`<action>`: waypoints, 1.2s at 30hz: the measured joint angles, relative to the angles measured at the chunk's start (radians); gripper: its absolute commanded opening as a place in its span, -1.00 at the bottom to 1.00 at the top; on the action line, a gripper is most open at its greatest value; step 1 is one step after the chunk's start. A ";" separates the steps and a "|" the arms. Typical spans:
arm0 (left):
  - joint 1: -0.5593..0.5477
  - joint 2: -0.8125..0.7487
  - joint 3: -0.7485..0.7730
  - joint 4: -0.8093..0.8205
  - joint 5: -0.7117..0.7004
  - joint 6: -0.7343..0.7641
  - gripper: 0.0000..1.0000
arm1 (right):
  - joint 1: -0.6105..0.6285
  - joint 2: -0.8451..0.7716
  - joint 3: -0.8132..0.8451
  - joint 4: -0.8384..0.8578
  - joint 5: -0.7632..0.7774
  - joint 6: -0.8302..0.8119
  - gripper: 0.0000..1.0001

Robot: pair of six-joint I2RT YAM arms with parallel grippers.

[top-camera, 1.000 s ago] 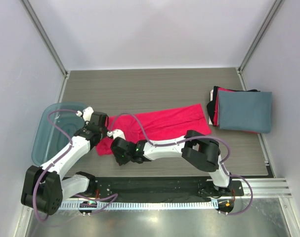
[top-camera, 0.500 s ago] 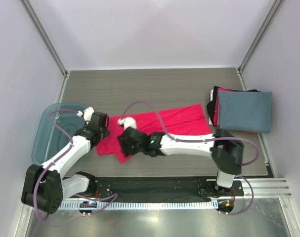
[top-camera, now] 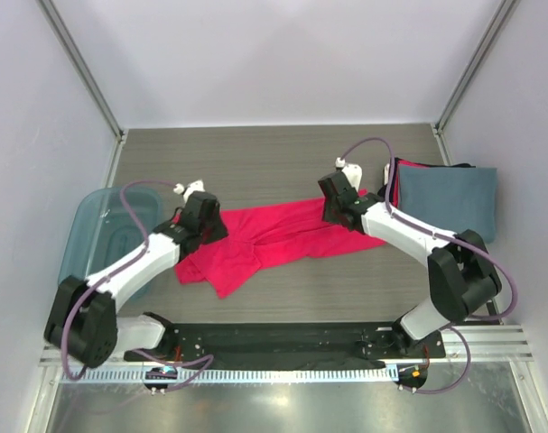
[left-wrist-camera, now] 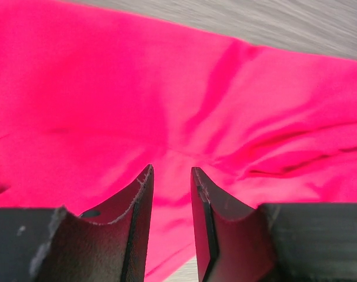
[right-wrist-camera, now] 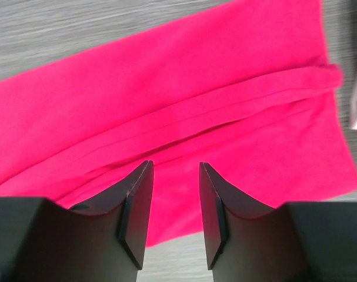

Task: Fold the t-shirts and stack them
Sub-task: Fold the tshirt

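From above, the pink tee (top-camera: pixel 283 239) lies partly folded across the middle of the table (top-camera: pixel 274 153), stretched left to right, its left end bunched and sagging toward the near edge. The left gripper (top-camera: pixel 210 224) hangs over that left end, and the right gripper (top-camera: pixel 339 209) over the far right part of the same tee. At the right of the table sits the stack (top-camera: pixel 395 194) of folded tees, with a grey tee (top-camera: pixel 447 203) on top and red and black edges showing at its left side. The pink tee's right end lies just beside the stack. A bin (top-camera: pixel 84 244) stands at the left edge.

In the left wrist view, the left gripper (left-wrist-camera: pixel 170 171) has its fingers a narrow way apart with nothing between them. The pink tee (left-wrist-camera: pixel 107 88) lies creased below, and bare table (left-wrist-camera: pixel 319 23) shows beyond it.

In the right wrist view, the right gripper (right-wrist-camera: pixel 175 164) also has its fingers parted and empty. They sit above the pink tee (right-wrist-camera: pixel 166 88), where a long fold runs across it, with table (right-wrist-camera: pixel 78 29) beyond.
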 measured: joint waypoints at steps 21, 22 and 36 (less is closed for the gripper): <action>-0.098 0.653 0.511 0.042 0.236 0.127 -0.40 | -0.166 0.328 0.222 -0.014 0.024 -0.092 -0.78; -0.098 0.661 0.511 0.040 0.243 0.131 -0.40 | -0.166 0.336 0.230 -0.012 0.022 -0.093 -0.80; -0.099 0.695 0.511 0.017 0.260 0.185 -0.42 | -0.166 0.381 0.209 0.004 -0.014 -0.088 -0.88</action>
